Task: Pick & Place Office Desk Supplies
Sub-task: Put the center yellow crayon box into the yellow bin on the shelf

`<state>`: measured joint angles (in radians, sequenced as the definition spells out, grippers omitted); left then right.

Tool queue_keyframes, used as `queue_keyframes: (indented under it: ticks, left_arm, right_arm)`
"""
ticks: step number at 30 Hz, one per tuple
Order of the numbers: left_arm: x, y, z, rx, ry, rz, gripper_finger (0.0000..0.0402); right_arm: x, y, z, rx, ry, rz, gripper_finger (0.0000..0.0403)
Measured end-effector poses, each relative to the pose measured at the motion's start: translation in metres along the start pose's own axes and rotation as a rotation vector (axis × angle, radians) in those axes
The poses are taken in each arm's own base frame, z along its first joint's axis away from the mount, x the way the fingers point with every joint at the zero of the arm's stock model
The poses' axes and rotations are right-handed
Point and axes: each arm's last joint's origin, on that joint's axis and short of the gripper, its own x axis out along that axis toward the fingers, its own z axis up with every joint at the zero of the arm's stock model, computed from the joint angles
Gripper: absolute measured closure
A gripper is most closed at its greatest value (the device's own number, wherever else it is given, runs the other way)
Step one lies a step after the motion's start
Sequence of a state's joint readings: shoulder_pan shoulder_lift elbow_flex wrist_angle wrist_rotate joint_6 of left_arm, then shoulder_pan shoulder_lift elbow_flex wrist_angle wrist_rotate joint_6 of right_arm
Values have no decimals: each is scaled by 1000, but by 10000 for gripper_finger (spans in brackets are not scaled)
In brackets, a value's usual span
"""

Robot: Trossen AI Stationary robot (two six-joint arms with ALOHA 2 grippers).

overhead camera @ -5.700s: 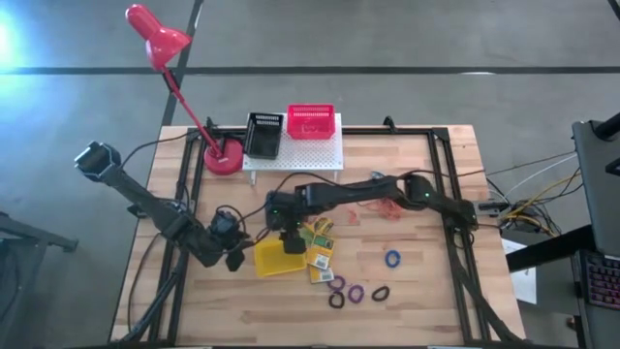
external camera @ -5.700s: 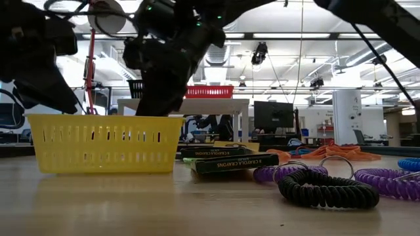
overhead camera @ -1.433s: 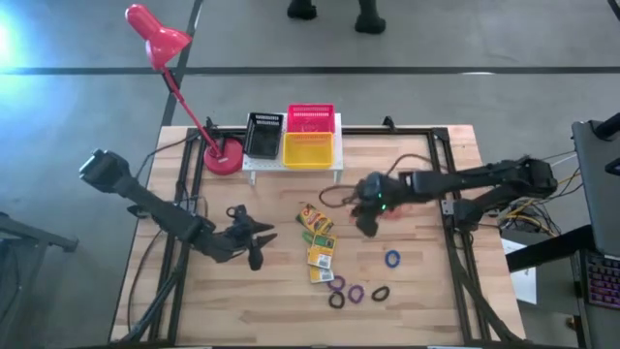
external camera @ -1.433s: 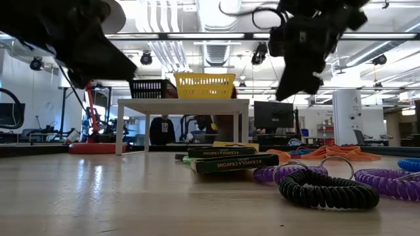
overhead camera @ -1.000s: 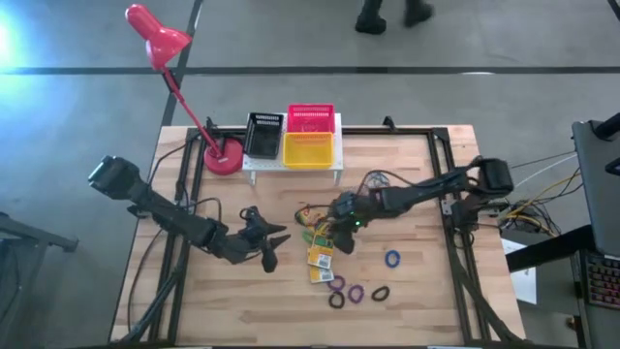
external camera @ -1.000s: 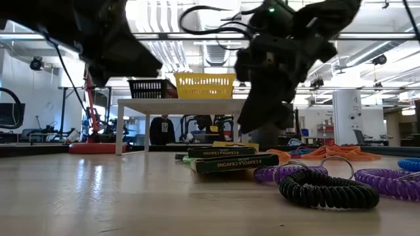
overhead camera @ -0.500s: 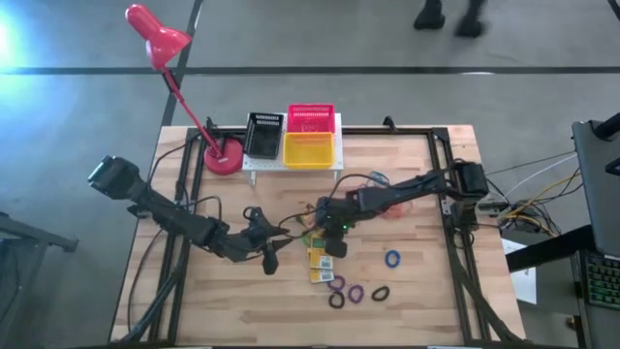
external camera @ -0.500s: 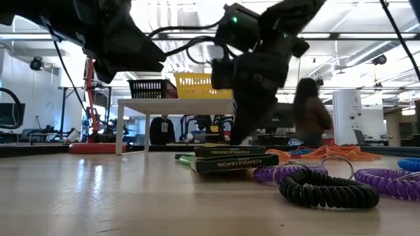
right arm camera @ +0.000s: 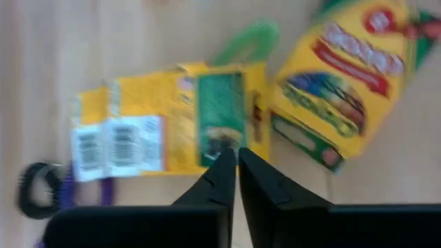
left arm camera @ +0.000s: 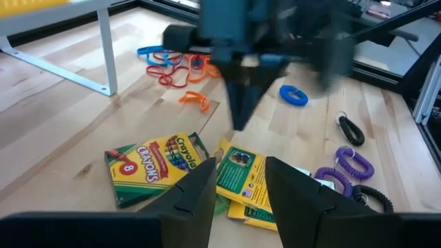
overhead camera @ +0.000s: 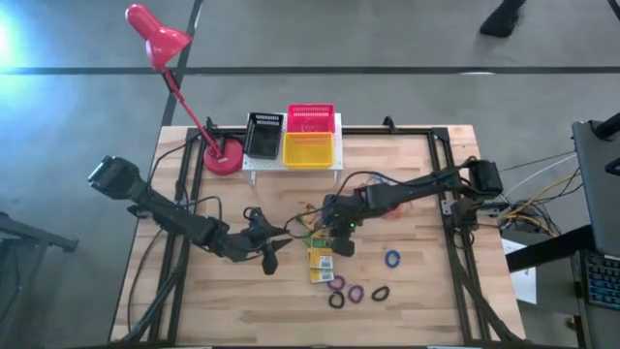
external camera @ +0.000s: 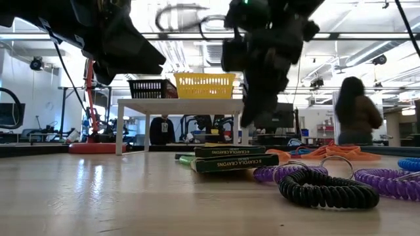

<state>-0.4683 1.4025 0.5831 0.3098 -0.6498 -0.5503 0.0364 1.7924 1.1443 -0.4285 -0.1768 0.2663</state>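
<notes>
Three crayon boxes [overhead camera: 321,260] lie flat on the wooden table near its middle, one showing its front [left arm camera: 154,165], the other two their backs. My right gripper [overhead camera: 338,242] hangs over them with its fingers shut and pointing down; I see nothing between them [right arm camera: 233,162]. It stands a little above the stacked boxes [external camera: 226,157]. My left gripper [left arm camera: 238,200] hovers open, left of the boxes, holding nothing. Black [overhead camera: 263,134], red [overhead camera: 310,118] and yellow [overhead camera: 308,148] mesh baskets stand on the white stand. Coiled rings [overhead camera: 354,292] and a blue ring [overhead camera: 391,259] lie near the front.
A tangle of red-orange rubber bands [overhead camera: 386,206] lies right of the boxes. The white perforated stand [overhead camera: 291,163] is at the far edge, with the red desk lamp's base [overhead camera: 224,155] to its left. A person [external camera: 357,108] stands in the room beyond the table.
My right gripper dipped until its fingertips reached the top crayon box, then rose clear of it again. The boxes lie where they were. A person has walked across the room behind the table.
</notes>
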Motion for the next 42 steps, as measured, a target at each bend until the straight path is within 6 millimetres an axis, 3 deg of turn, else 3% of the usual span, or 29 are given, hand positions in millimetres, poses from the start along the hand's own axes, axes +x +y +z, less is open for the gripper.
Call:
queue_keyframes:
  ticks: [8,13,21,26,29,34,38,42]
  left_arm:
    - [0,0,0,-1,4,-6,271]
    - [0,0,0,-1,4,-6,271]
    - [1,1,2,-13,-3,-1,271]
    - [2,2,2,-23,-6,0,271]
    - [2,2,2,-23,-7,-1,271]
    - [4,5,3,-104,-4,15,271]
    - [8,9,1,-102,7,41,266]
    - [23,13,-4,-100,0,72,237]
  right_arm:
    - [19,-17,-14,-28,-74,16,278]
    - [23,-20,-20,-52,-90,44,249]
    - [39,-22,-24,-58,-65,97,282]
    - [39,-21,-19,-79,-78,101,340]
    - [33,-19,-16,-90,-90,99,384]
    - [6,-10,-7,-105,-172,81,394]
    - [-28,2,-5,-114,-253,-6,394]
    - [-53,13,-7,-134,-324,-52,395]
